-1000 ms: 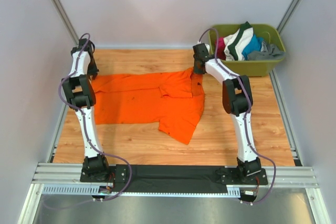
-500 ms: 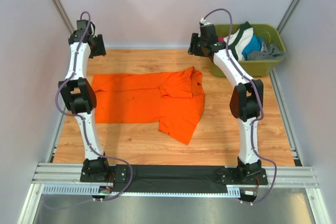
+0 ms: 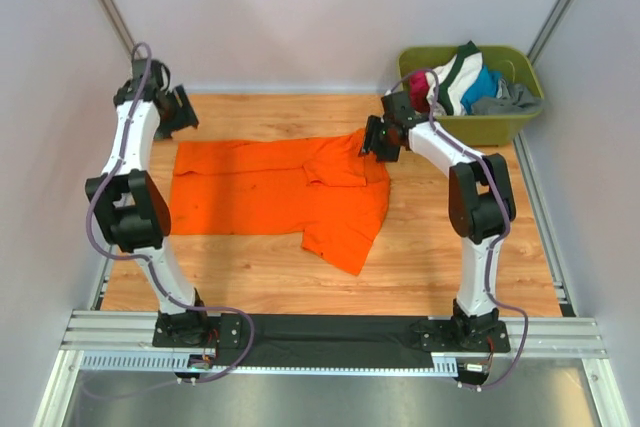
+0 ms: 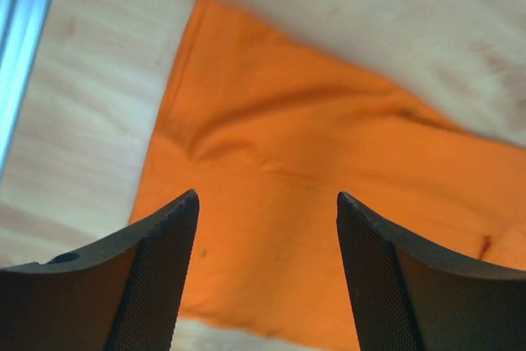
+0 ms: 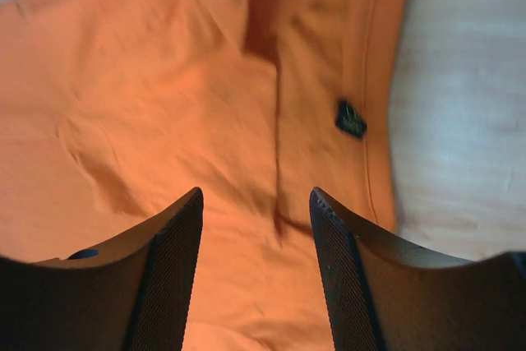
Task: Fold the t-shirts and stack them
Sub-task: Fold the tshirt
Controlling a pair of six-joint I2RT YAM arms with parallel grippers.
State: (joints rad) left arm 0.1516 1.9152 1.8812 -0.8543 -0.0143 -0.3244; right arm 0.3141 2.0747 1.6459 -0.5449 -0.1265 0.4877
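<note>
**Both grippers above the shirt's far corners, jaws opened**

Moved since the earlier frames: the right arm, half a second ago lifted toward the upper right of the frame, has dropped toward the shirt's far right corner. The left arm has swung outward over the far left corner. The cloth itself has not shifted.

Item 1, nearest: plain bright orange short-sleeved t-shirt [image 3: 270,192], soft cloth. It lies on the pale wooden table [image 3: 430,267] at the centre of the overhead frame, long side running left to right. One pointed flap reaches toward the lower centre, and a layer is folded over on the right half. A small dark label [image 5: 351,118] shows beside a seam.
- Handling, judged: light, limp and wrinkle-prone. It will sag and drape rather than hold a shape, and it is not fragile.
- Hold, judged: best pinched at corners or hem seams, where doubled fabric gives purchase. Both far corners taken together should keep the fold line straight.

Item 2: left gripper [image 4: 267,199], fingers apart, nothing between them, above the far left corner.

Item 3: right gripper [image 5: 256,195], fingers apart and empty, over rumpled cloth near the label.

Item 4, farthest: olive-green plastic tub [image 3: 520,125], upper right, holding mixed bundled garments [image 3: 465,82].
</note>
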